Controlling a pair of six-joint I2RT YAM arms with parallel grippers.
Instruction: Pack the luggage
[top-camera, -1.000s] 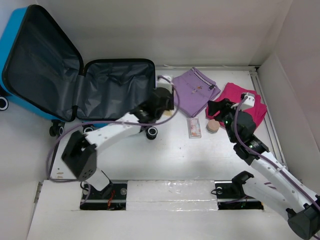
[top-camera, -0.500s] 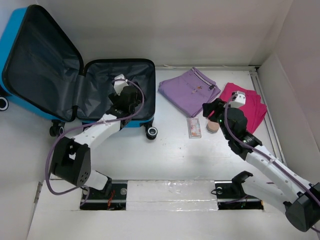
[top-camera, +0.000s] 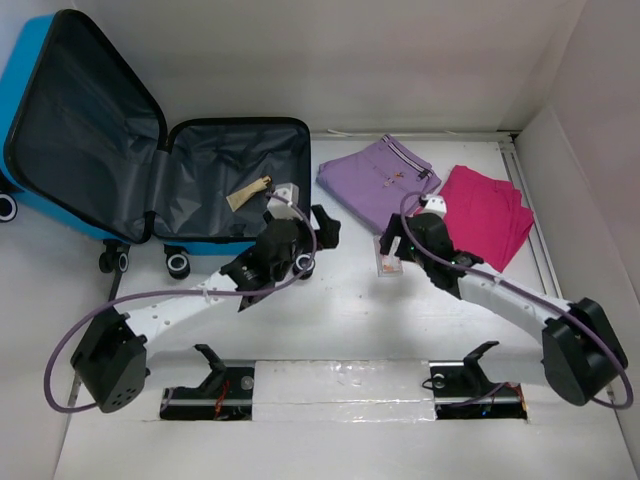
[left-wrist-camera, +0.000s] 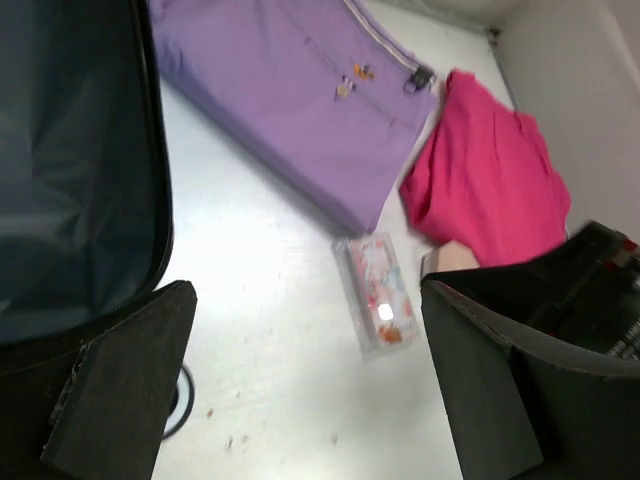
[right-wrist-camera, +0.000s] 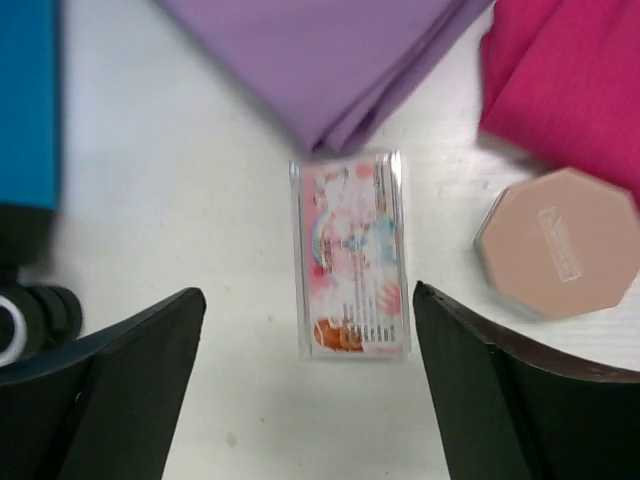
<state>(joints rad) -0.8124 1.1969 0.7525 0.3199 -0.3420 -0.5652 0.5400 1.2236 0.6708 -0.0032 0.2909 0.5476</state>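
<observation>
Luggage (top-camera: 210, 160): open, far left on white counter (top-camera: 350, 320). I see my left gripper (left-wrist-camera: 305, 295) spread, empty, just right of it. Right gripper (right-wrist-camera: 308, 295): spread, empty, above packet (right-wrist-camera: 350, 265). White walls (top-camera: 350, 60).

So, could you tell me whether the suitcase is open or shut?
Open: the luggage lies spread, lid tilted back, interior exposed, a tan item inside.

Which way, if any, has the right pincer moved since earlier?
Yes: the right pincer went leftward, off the pink garment, to above the small packet.
</observation>
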